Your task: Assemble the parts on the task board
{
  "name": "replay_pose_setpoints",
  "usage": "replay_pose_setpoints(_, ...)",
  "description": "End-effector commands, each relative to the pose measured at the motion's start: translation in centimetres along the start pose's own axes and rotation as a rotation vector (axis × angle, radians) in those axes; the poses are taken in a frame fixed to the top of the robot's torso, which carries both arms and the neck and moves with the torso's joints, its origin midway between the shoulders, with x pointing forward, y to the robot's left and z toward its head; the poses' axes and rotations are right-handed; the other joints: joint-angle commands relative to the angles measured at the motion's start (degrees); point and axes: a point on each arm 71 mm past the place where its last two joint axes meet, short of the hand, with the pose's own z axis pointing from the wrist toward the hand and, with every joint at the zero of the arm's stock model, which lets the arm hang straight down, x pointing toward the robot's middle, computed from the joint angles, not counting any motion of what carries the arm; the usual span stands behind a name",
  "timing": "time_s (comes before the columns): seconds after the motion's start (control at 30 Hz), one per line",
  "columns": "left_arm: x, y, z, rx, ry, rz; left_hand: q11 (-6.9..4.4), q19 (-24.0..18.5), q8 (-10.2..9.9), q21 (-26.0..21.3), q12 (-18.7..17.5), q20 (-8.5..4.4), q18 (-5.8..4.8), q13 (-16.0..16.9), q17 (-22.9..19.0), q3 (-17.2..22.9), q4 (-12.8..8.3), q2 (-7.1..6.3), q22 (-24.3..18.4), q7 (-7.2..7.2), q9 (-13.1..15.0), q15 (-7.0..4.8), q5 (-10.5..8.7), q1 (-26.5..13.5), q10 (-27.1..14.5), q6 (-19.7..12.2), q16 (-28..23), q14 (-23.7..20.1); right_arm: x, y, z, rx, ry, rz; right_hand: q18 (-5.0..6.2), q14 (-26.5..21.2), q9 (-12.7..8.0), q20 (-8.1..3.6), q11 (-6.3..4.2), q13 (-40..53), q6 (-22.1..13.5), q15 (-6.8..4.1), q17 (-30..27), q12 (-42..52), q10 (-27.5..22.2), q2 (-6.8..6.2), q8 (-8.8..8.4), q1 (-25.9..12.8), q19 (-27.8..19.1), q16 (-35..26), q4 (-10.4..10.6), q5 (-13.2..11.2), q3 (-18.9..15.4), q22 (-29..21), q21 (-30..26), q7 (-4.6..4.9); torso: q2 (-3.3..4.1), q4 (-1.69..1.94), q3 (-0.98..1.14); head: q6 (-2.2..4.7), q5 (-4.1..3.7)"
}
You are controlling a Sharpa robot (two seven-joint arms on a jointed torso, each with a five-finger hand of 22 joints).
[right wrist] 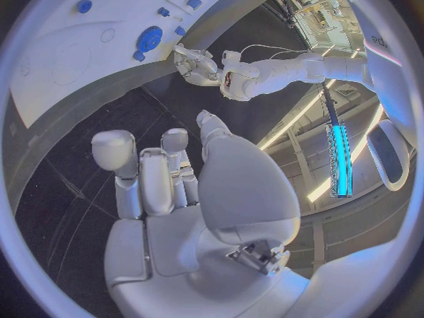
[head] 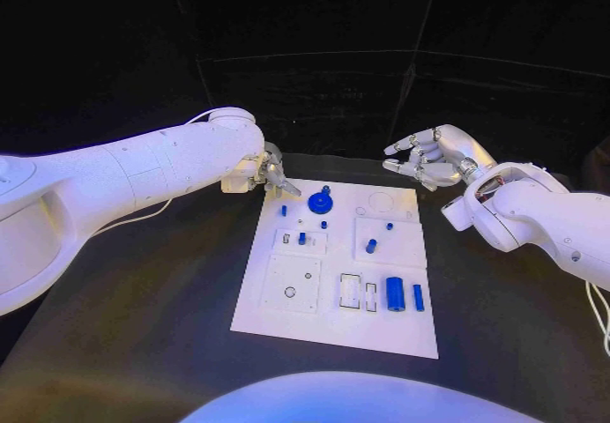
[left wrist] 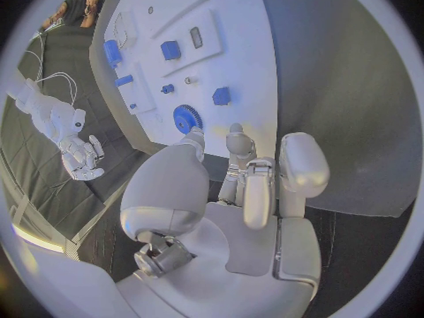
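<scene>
Where the black table (head: pixel 152 326) runs nearest the robot, bare surface lies all round the near edge of the white board (head: pixel 333 326), which sits about the middle of the head view. No writing can be read on the board or the parts. On the board's near half, toward 4 o'clock, a blue cylinder (head: pixel 396 293) lies just beside a slim blue bar (head: pixel 419 297), with two outlined slots to their left. Further up sit several small blue pieces, one an upright peg (head: pixel 371 246). At the far end, about 12 o'clock on the board, stands a round blue gear (head: pixel 322 203). The left hand (head: pixel 267 169) hovers at the board's far left corner, near 11 o'clock, fingers loosely apart and holding nothing, close to the gear but not touching it. The right hand (head: pixel 430 157) hangs beyond the far right corner, near 1 o'clock, fingers curled part way in yet apart, empty, well off the board. Wide strips of table lie free along both long sides.
</scene>
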Motion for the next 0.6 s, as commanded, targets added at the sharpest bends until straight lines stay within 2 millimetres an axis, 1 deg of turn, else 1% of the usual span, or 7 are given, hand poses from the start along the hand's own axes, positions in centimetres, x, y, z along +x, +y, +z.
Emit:
replay_pose_setpoints(0.03, 0.21, -0.13, 0.08, 0.0, 0.024, 0.059, 0.12, 0.4, 0.3, 0.3, 0.3, -0.06, -0.14, 0.1, 14.3, -0.4, -0.1, 0.59, 0.1, -0.06, 0.1, -0.35, -0.17, -0.2, 0.4, 0.4, 0.0, 5.9, -0.01, 0.21, 0.06, -0.013, 0.002, 0.003, 0.29, 2.0, 0.0, -0.21, -0.1, 0.0, 0.1, -0.46, 0.0, 0.3, -0.3, 0.27, 0.21, -0.1, 0.0, -0.1, 0.0, 0.2, -0.2, -0.1, -0.4, -0.27, -0.04, 0.04, 0.0, -0.02, -0.11)
replay_pose_setpoints(0.2, 0.61, -0.22, 0.19, -0.008, 0.05, 0.077, 0.05, 0.5, 0.4, 0.5, 0.5, -0.11, -0.2, 0.3, 14.6, -0.7, -0.1, 0.8, 0.4, -0.14, 0.1, -0.4, -0.16, -0.2, 0.5, 0.5, 0.1, 5.9, -0.02, 0.2, 0.05, -0.013, 0.001, 0.003, 0.29, 2.0, 0.0, -0.21, -0.1, -0.1, 0.1, -0.46, -0.1, 0.2, -0.3, 0.28, 0.22, -0.1, 0.0, -0.2, 0.0, 0.3, -0.2, -0.1, -0.4, -0.27, -0.06, 0.11, -0.01, -0.03, -0.11)
replay_pose_setpoints(0.3, 0.73, -0.29, 0.2, -0.01, 0.061, 0.083, 0.02, 0.6, 0.5, 0.5, 0.5, -0.15, -0.2, 0.3, 14.6, -0.8, -0.1, 1.02, 0.4, -0.17, 0.1, -0.44, -0.15, 0.0, 0.6, 0.6, 0.1, 5.9, -0.02, 0.2, 0.06, -0.013, 0.001, 0.003, 0.29, 2.0, 0.0, -0.21, -0.1, -0.1, 0.1, -0.46, 0.0, 0.2, -0.3, 0.29, 0.22, -0.1, 0.0, -0.2, 0.0, 0.4, -0.2, -0.1, -0.4, -0.27, -0.07, 0.08, 0.04, -0.08, -0.08)
replay_pose_setpoints(0.47, 0.93, -0.41, 0.2, -0.013, 0.079, 0.095, -0.04, 0.6, 0.6, 0.6, 0.6, -0.21, -0.22, 0.3, 14.6, -0.9, -0.2, 1.51, 0.5, -0.22, 0.1, -0.49, -0.14, 0.3, 0.6, 0.6, 0.1, 5.9, -0.07, 0.16, 0.07, -0.012, -0.003, 0.002, 0.29, 2.0, -0.1, -0.24, -0.1, -0.2, -0.1, -0.47, 0.0, 0.2, -0.4, 0.45, 0.32, -0.1, 0.0, -0.2, 0.1, 2.0, -0.2, -0.2, -0.5, -0.25, -0.05, 0.08, 0.01, -0.06, -0.13)
replay_pose_setpoints(0.6, 1.04, -0.44, 0.19, -0.017, 0.089, 0.102, -0.04, 0.6, 0.6, 0.6, 0.6, -0.21, -0.22, 0.3, 14.6, -0.9, -0.2, 1.51, 0.5, -0.22, 0.1, -0.49, -0.14, 0.3, 0.6, 0.6, 0.1, 5.9, -0.13, 0.1, 0.07, -0.01, -0.006, 0.001, 0.28, 2.0, -0.1, -0.25, -0.1, -0.2, -0.1, -0.47, 0.0, 0.3, -0.4, 0.5, 0.35, -0.1, 0.0, -0.2, 0.2, 2.3, -0.2, -0.1, -0.4, -0.26, -0.06, 0.07, 0.02, -0.13, -0.11)
